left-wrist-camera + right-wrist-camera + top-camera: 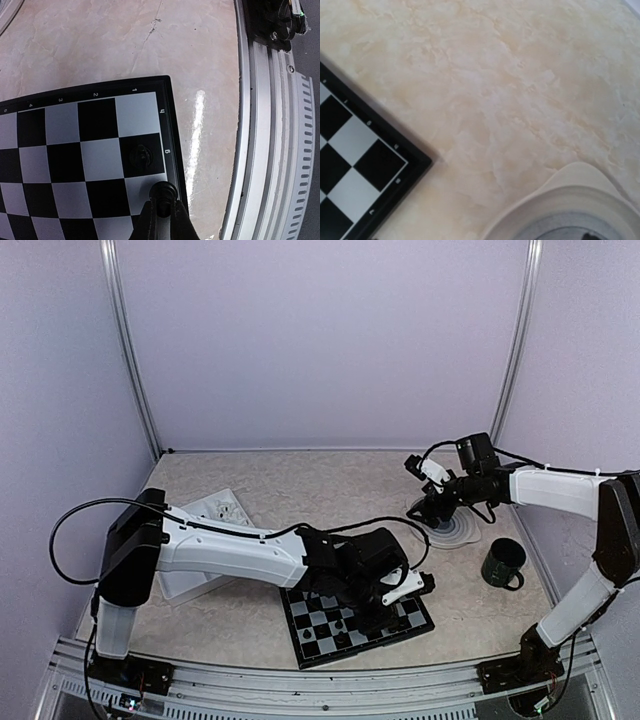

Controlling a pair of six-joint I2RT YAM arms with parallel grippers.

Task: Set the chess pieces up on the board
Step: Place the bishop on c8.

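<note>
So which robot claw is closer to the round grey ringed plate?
Right. The right gripper hovers just above the plate, open. The left gripper sits farther off over the black-and-grey chessboard, pinching a tiny black chess piece.

board half hidden under left arm, plate cut by bottom edge, black piece in left tool unidentifiable

The counter is a pale, marbled beige slab with a metal rail along its near edge. On it lie the board near the front, a white tray at the left, a round ringed plate at the right and, near that, a dark green mug
</note>
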